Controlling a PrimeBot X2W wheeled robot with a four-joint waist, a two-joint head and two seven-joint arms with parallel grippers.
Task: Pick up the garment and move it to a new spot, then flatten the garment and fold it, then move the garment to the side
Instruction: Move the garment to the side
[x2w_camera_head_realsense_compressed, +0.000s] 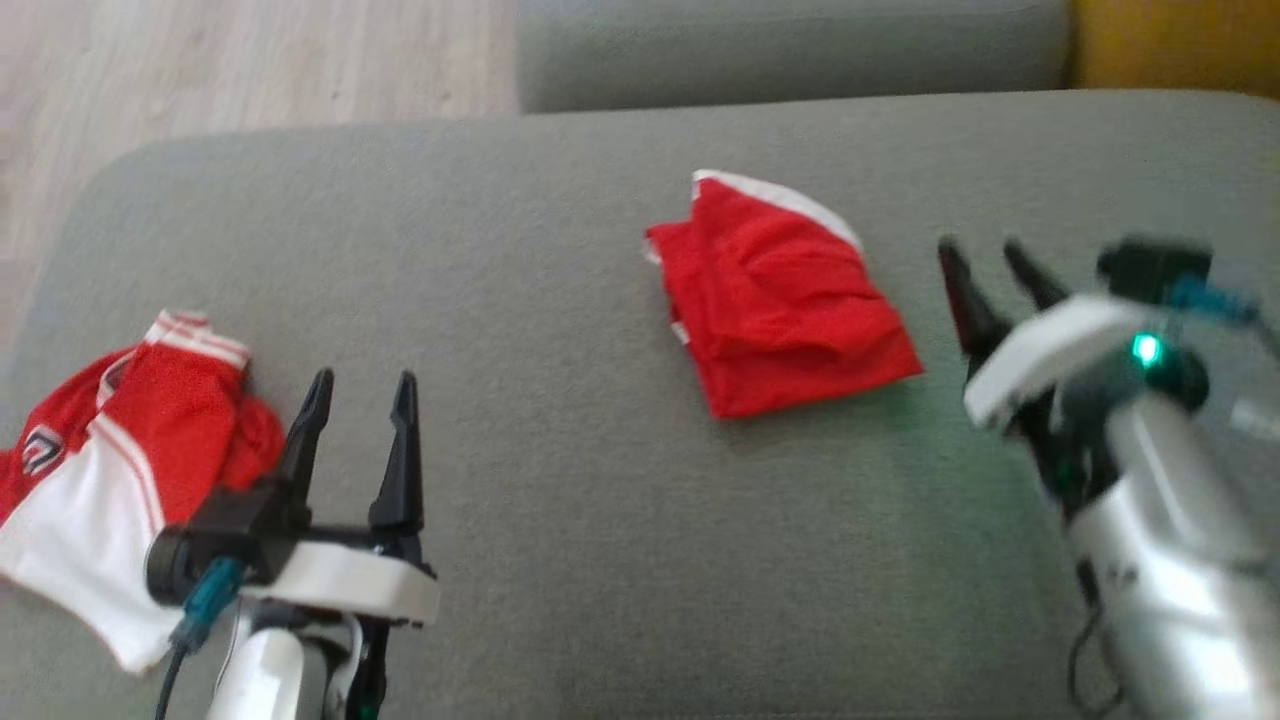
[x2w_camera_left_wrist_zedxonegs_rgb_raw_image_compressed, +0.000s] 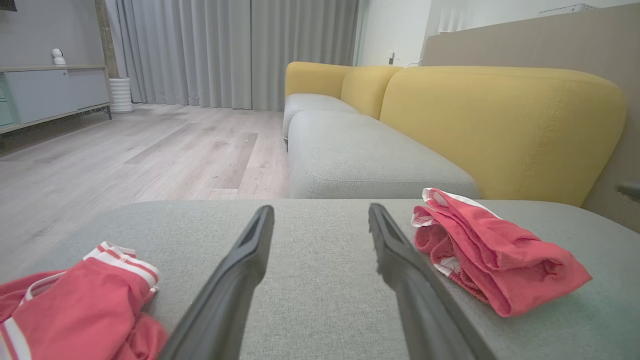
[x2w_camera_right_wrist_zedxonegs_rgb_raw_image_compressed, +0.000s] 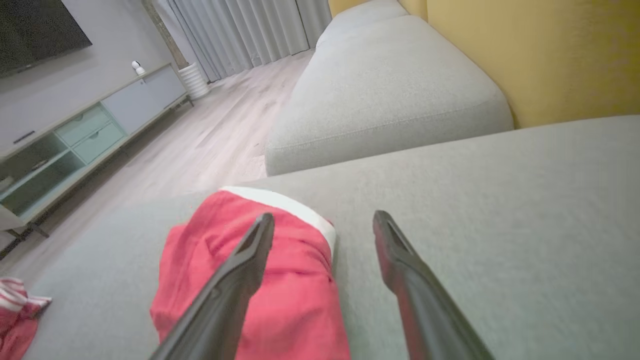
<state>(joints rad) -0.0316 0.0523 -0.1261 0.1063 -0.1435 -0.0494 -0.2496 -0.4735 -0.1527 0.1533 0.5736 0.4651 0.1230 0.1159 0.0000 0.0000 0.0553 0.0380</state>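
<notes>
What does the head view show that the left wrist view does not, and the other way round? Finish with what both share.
Head view, not left wrist view: the right arm's silver forearm with its green light, and the badge on the crumpled red and white garment.
Left wrist view, not head view: grey curtains and a low cabinet.
Both: the grey cushion, the folded red garment, the crumpled one, the open left claw and the wooden floor.
</notes>
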